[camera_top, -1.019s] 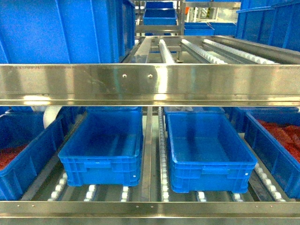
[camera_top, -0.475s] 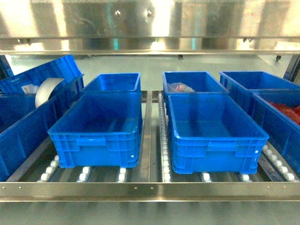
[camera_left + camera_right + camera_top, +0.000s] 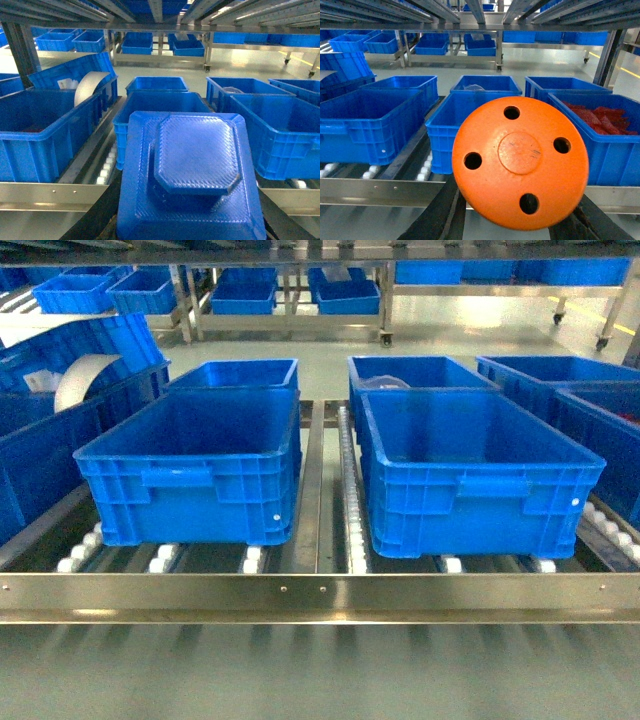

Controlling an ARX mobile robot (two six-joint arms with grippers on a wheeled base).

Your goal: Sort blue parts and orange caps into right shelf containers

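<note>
As the head view drops level with the shelf, both pincers arrive loaded: left grips a blue octagonal plastic part (image 3: 192,170), right an orange round holed cap (image 3: 520,162), blue plastic crates (image 3: 195,465) just ahead — placing looks next.

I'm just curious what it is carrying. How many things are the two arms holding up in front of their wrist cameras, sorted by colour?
blue part: 1
orange cap: 1
Total: 2
</note>
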